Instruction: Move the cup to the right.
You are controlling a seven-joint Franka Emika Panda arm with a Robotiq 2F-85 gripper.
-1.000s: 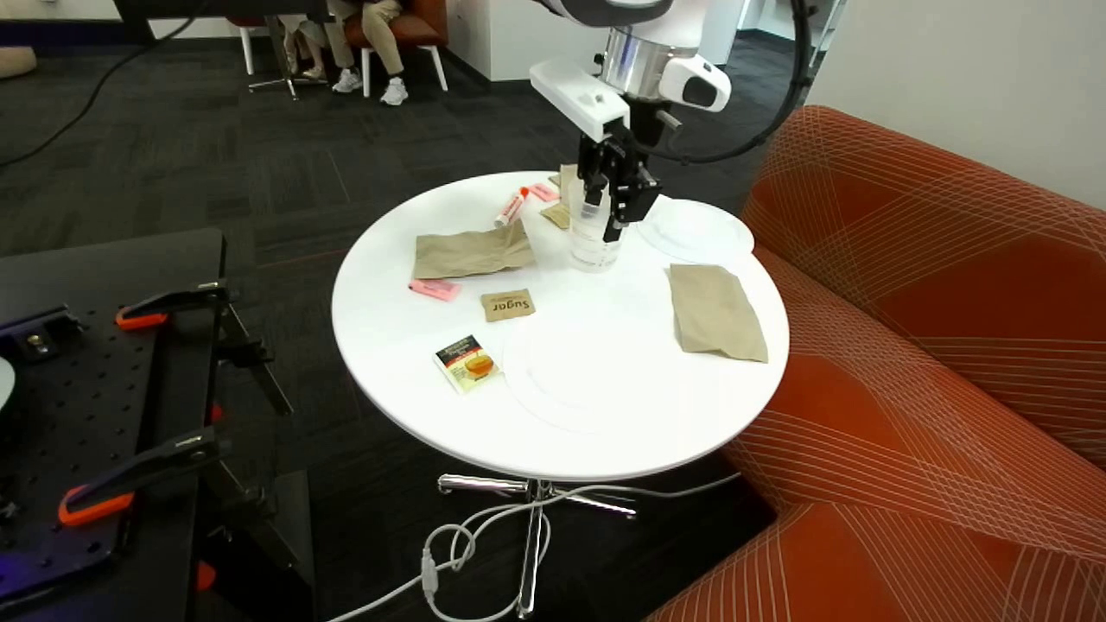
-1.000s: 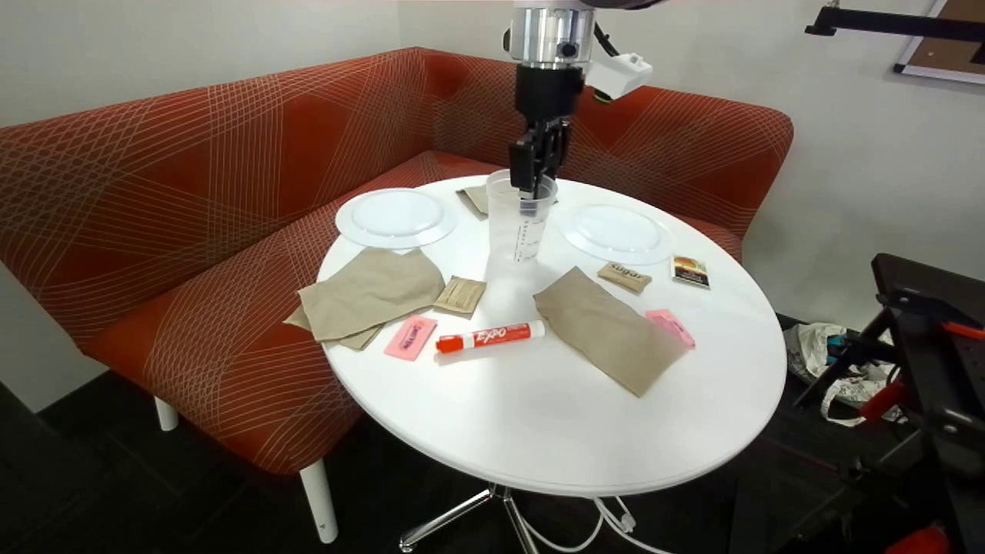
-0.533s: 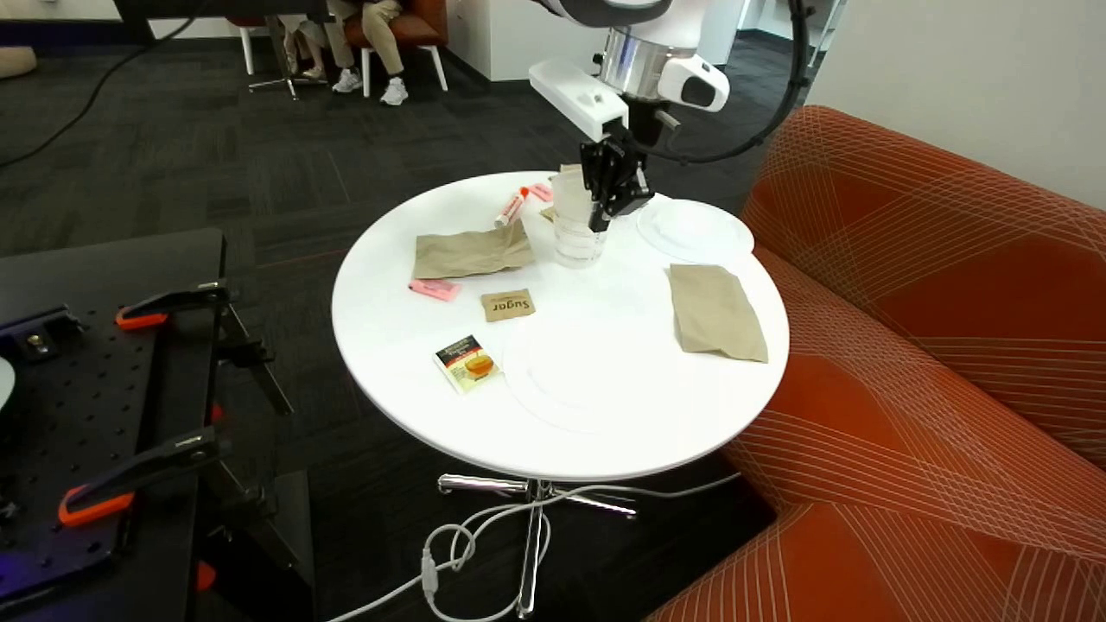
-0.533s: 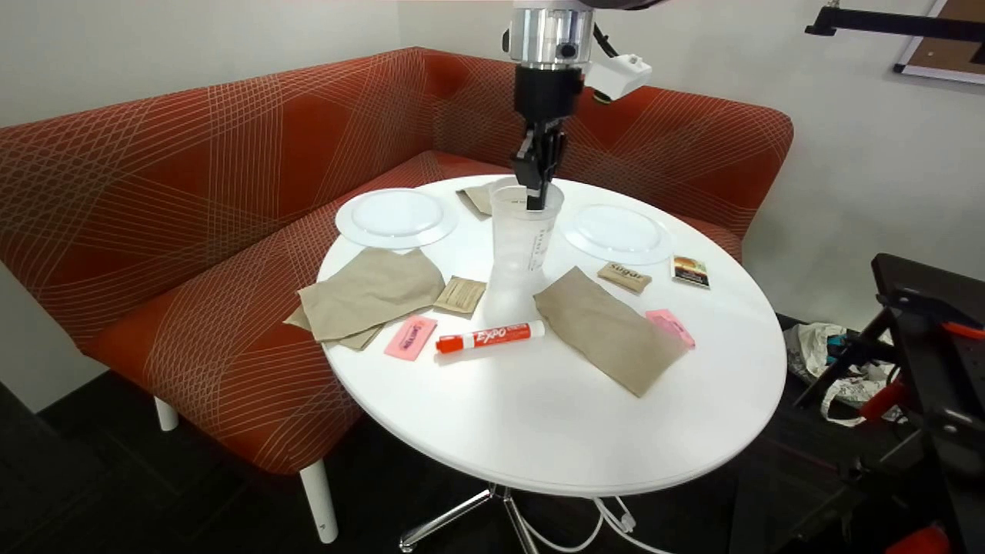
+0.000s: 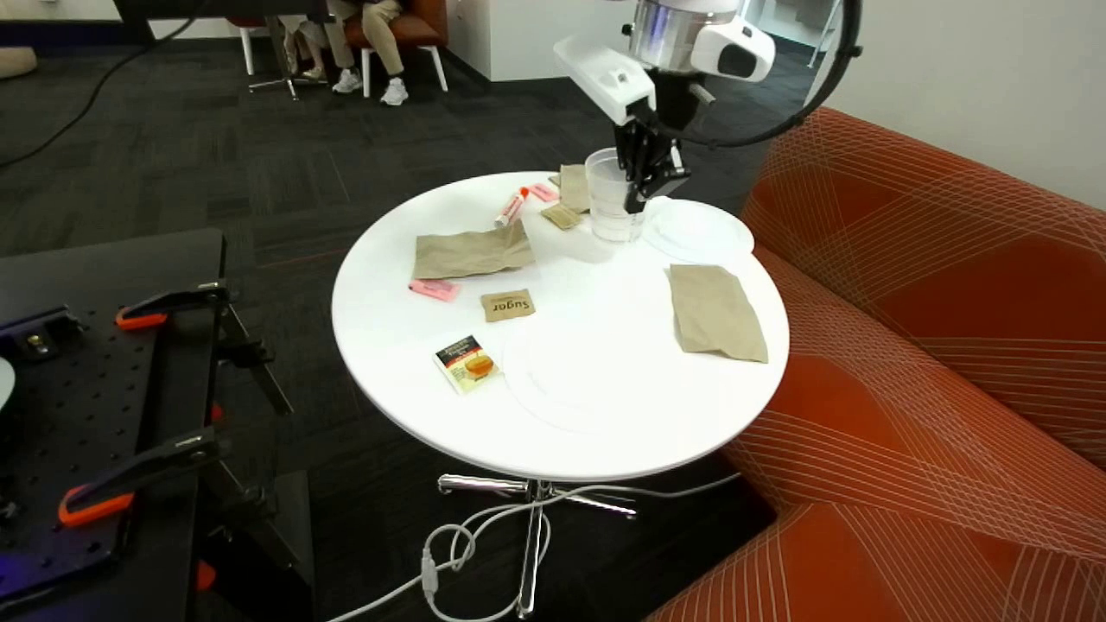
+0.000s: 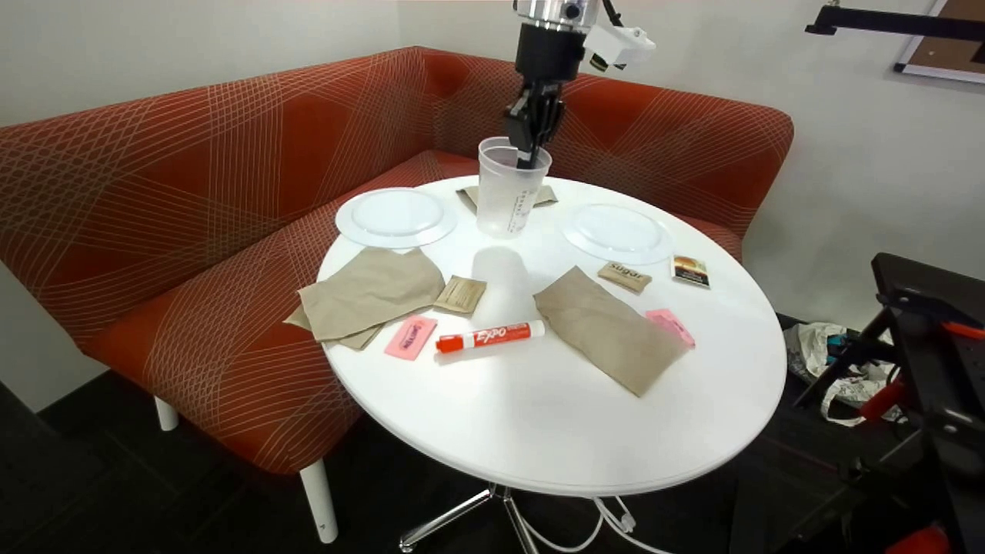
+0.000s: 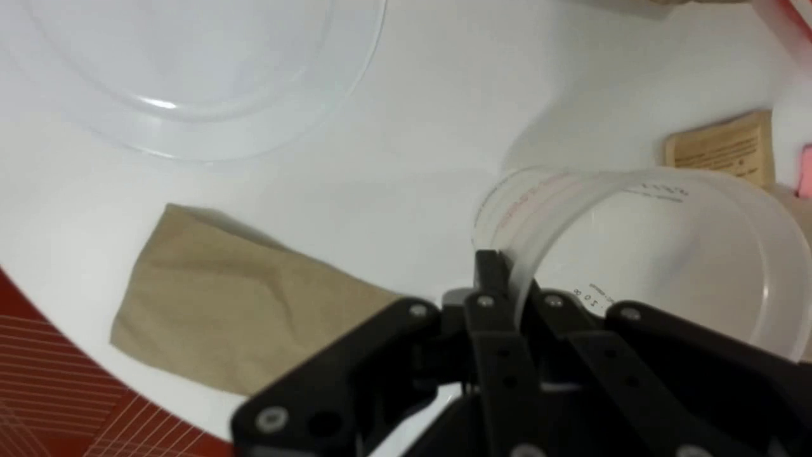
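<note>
The clear plastic cup (image 5: 610,200) hangs slightly tilted above the white table, its wider rim up. A separate shadow lies beneath it in both exterior views. My gripper (image 6: 526,163) is shut on one side of the rim, one finger inside the cup (image 6: 504,198) and one outside. In the wrist view the wall of the cup (image 7: 691,206) runs down between the pinched fingers of the gripper (image 7: 498,266); the cup's mouth faces the camera on the right, and the fingers partly cover the wall.
A clear plate (image 6: 396,219) and another plate (image 6: 618,233) lie on either side below the cup. Tan napkins (image 6: 608,331), a red marker (image 6: 490,337), a sugar packet (image 5: 508,305) and a tea packet (image 5: 467,364) are spread over the table. The red sofa (image 5: 864,345) borders it.
The fingers have closed on the cup's wall. The cup has since risen off the table with the gripper, shifting right in an exterior view, and the arm has risen too.
</note>
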